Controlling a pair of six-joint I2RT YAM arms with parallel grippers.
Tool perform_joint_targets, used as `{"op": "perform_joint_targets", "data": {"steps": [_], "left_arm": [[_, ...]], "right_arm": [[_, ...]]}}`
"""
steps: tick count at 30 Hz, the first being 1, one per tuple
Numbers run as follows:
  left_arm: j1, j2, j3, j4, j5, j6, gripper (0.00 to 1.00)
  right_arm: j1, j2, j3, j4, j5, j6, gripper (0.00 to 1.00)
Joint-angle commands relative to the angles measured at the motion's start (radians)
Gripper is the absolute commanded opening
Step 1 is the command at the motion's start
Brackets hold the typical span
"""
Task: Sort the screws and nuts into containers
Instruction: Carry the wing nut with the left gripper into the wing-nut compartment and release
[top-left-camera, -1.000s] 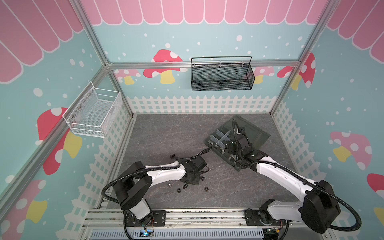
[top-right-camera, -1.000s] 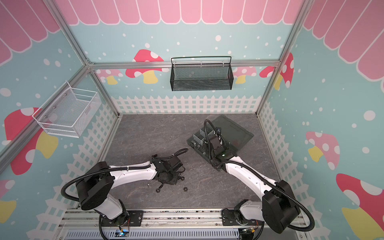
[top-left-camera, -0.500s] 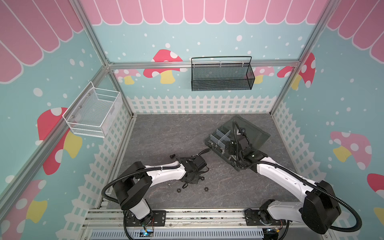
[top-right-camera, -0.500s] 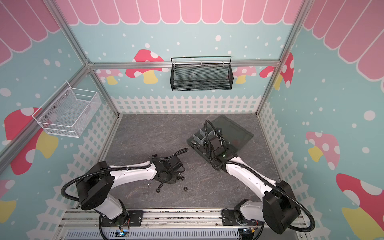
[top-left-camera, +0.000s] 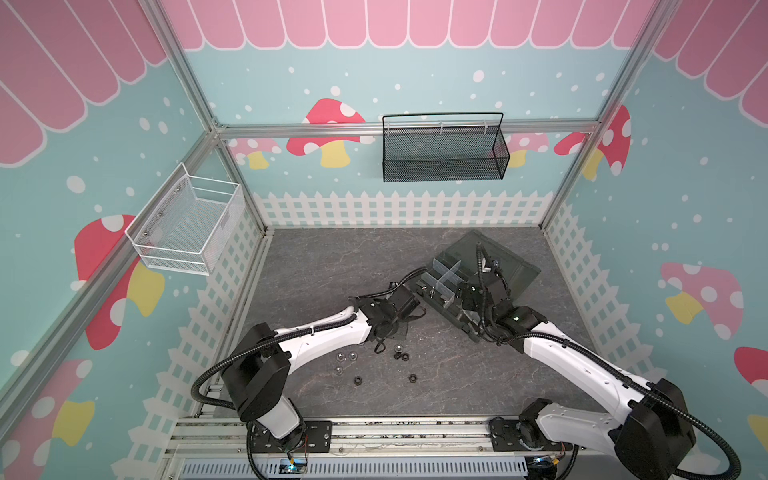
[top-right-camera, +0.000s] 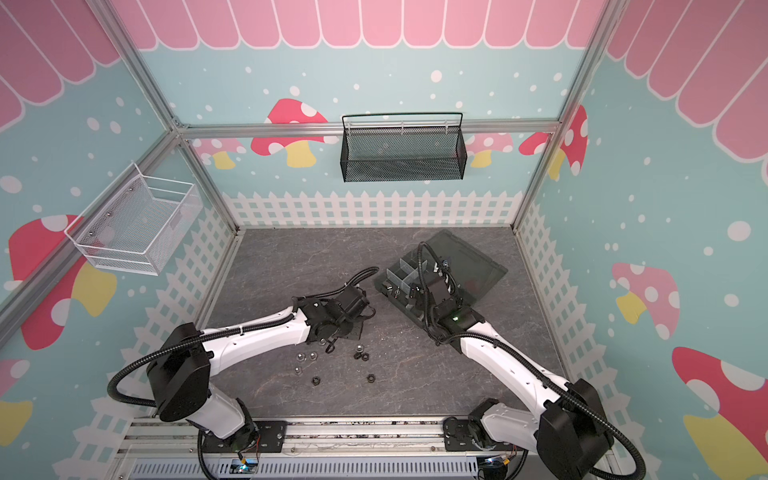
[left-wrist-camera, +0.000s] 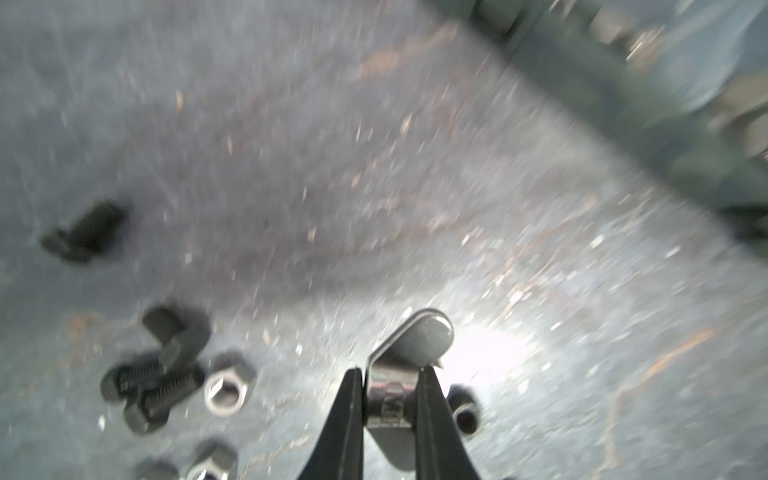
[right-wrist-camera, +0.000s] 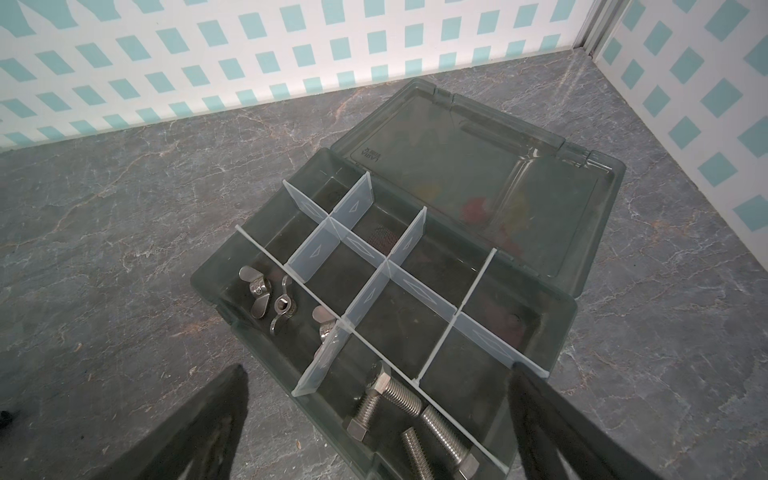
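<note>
Left jaws pinch a shiny wing nut (left-wrist-camera: 419, 340) near the box (right-wrist-camera: 559, 324); right jaws are wide apart over the box

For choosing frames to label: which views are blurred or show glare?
Left wrist view: motion-blurred, bright glare on the floor beside the wing nut. Right wrist view: sharp on the organizer box. Both top views: sharp, evenly lit.
</note>
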Motion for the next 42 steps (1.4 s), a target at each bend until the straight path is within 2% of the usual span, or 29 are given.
{"op": "perform_joint_targets", "data": {"steps": [1, 12, 17, 34, 42], "left_arm": [[0.019, 0.072, 0.106, 0.057, -0.003, 0.061, 0.10], [0.052, 0.347, 0.449, 0.085, 0.096, 0.123, 0.10], [0.052, 0.441, 0.543, 0.085, 0.139, 0.124, 0.11], [0.053, 0.565, 0.631, 0.082, 0.226, 0.096, 0.15], [0.053, 0.556, 0.619, 0.082, 0.233, 0.085, 0.25]], "right_arm": [[-0.007, -0.042, -0.026, 0.002, 0.029, 0.040, 0.98], [-0.006, -0.138, -0.064, -0.012, 0.041, 0.076, 0.98], [-0.006, -0.157, -0.074, -0.012, 0.038, 0.076, 0.98], [-0.006, -0.131, -0.077, -0.011, 0.018, 0.077, 0.98], [-0.006, -0.117, -0.072, -0.008, 0.007, 0.077, 0.98]]}}
